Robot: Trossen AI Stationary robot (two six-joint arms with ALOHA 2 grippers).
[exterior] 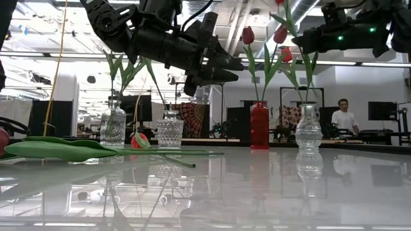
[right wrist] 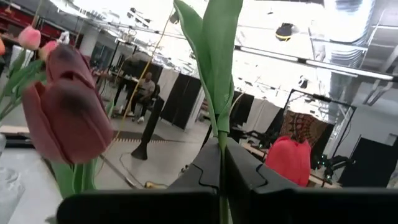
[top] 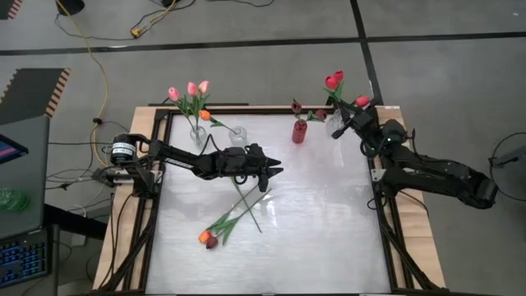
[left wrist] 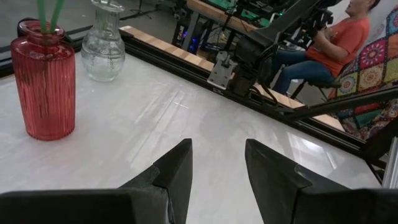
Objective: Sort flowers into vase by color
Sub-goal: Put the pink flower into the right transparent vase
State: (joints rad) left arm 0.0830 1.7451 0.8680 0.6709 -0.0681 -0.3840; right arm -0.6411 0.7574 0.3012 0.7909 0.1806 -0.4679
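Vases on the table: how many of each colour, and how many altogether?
Clear glass vases: 3
Red vase: 1
Total: 4

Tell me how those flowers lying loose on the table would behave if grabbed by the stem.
The loose flowers have long thin stems, so they would probably bend and droop. They look light. Lying crossed over one another, lifting one may drag its neighbour along.

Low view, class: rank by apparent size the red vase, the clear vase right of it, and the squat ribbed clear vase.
1. Red vase and the clear vase right of it: look about alike, so unranked.
2. Squat ribbed clear vase: smallest.
Differing distance from the camera could skew this.
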